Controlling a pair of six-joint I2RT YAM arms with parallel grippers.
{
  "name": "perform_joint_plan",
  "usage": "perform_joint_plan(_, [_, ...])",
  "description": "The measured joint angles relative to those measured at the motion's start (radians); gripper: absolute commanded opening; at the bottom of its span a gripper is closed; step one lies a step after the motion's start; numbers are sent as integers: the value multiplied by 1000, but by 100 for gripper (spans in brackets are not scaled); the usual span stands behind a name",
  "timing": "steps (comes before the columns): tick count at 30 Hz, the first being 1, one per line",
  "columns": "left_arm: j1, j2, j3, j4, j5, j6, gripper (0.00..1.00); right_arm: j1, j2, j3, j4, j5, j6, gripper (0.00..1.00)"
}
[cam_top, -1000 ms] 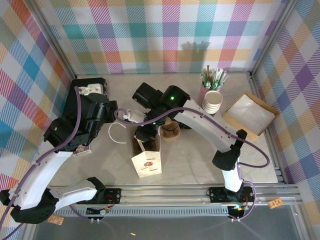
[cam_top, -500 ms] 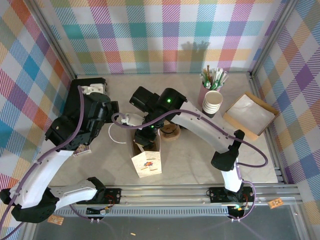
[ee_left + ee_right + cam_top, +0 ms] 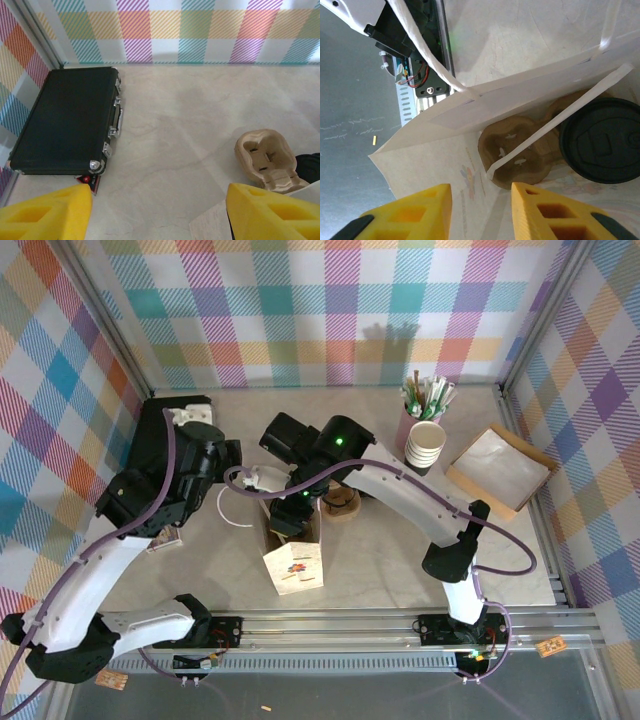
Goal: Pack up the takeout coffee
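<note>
Plaid panels [image 3: 330, 310] in pastel checks wall off a pale marbled bench [image 3: 190, 110]. My right fingers [image 3: 415, 210], two yellow blocks, stand apart with nothing gripped between them, pointing down into the open mouth of a white paper bag [image 3: 435, 125]. Straight beneath them, inside the bag, lies a brown moulded-pulp cup tray [image 3: 520, 150], and a white paper-wrapped stirrer crosses over it. The takeout coffee [image 3: 602, 137] is down in that bag too, at one end of the tray. I see its round black plastic lid from above, touching the pulp. The cup under it is hidden, so I cannot tell whether it sits in one of the wells. From overhead, the bag stands near the middle of the bench with a small flower print on its front

My left fingers [image 3: 50, 215], also yellow, are spread wide and hold nothing, hovering over bare bench. Ahead of them to the right rests a second brown pulp tray [image 3: 265, 157], wells facing up. A black hard case with metal latches [image 3: 70, 120] lies flat by the left wall. Well apart, toward the right back corner, stands a stack of lidless white paper cups [image 3: 425, 445], with a pink cup of stirrers [image 3: 422, 400] just behind it. An open cardboard box of white napkins [image 3: 498, 472] sits near both
</note>
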Motion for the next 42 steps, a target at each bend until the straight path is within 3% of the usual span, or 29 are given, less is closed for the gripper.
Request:
perform_joint_plan(8, [0,16,2,55,0,33,71,0,-16,8,23,2,31,46])
perform_joint_plan(13, [1,61,53,86,0,66,72,0,-117,-36,110,22,85,51])
perform_joint_plan(22, [1,173,225,146,0,149,71,-21,-269,-56,252,115,165,53])
perform_joint_plan(26, [1,204,306,171,5,174,71,-68,-309,-60,310,215,208,56])
perform_joint_plan(30, [1,269,408,182,46,185,71,-187,-389,-102,356,322,267,51])
perform_joint_plan(34, [1,376,533,174,124,185,69,-371,-497,-183,382,423,351,49])
perform_joint_plan(42, [-14,651,793,132,375,140,70,-880,-611,-362,329,512,517,56])
